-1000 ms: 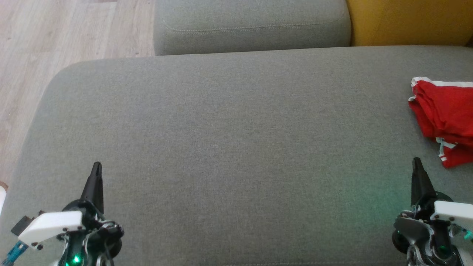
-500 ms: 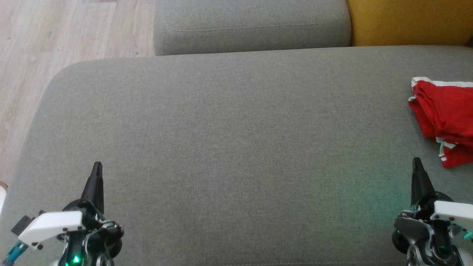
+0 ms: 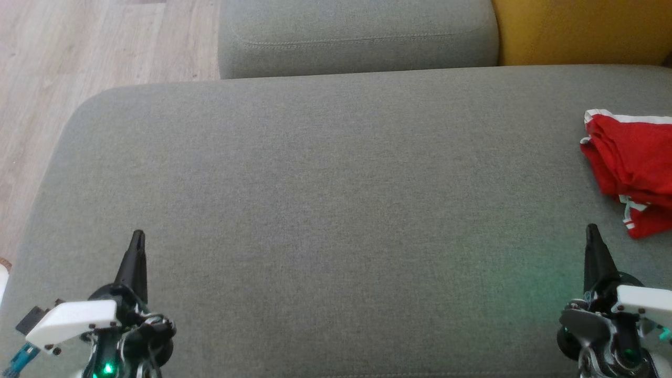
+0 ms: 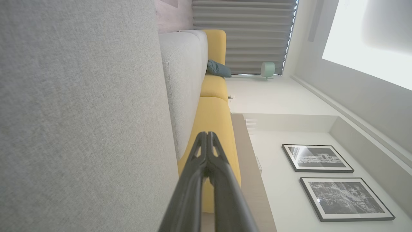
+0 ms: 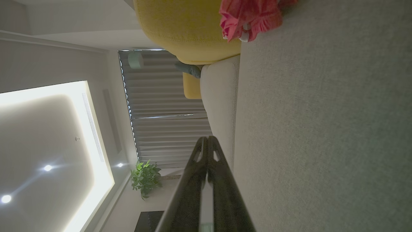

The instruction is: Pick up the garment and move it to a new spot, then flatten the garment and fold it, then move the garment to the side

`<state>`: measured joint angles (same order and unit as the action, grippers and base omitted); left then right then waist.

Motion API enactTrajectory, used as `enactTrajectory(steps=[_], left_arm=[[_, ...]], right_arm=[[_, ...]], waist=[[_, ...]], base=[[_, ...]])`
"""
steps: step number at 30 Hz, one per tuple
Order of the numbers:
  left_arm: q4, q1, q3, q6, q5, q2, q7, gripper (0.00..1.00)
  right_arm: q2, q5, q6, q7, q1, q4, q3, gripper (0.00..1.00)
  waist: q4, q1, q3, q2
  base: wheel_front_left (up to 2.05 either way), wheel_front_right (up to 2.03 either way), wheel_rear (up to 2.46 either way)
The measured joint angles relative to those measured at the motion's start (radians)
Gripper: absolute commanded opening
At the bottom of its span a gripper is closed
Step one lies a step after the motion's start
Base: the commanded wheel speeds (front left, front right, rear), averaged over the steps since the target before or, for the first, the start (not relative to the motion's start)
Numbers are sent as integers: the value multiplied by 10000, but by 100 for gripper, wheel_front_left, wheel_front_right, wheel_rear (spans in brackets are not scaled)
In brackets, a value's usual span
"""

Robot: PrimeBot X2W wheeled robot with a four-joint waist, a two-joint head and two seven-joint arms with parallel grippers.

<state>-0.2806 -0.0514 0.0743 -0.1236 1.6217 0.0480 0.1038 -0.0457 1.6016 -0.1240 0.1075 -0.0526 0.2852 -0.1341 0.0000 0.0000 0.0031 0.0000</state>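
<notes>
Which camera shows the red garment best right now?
The head view: the red garment lies bunched on the cushion, partly cut off at the right edge. The right wrist view catches a small piece at its top.

Tapered black fingers [image 3: 134, 262], white wrist covers [image 3: 73, 320]

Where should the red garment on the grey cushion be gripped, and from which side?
Pinch the bunched folds at the left edge of the red garment, coming down from above on its left with the right claw, shut and nearest to it. It lies crumpled on the cushion, partly out of frame, so those raised folds are probably the surest hold.
</notes>
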Motion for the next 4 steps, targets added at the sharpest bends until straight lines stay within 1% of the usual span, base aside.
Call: enactTrajectory(steps=[4], left_arm=[[0,0,2,2,0,-2,0,0]], right_arm=[[0,0,0,0,0,-2,0,0]], waist=[[0,0,0,0]], base=[[0,0,0]])
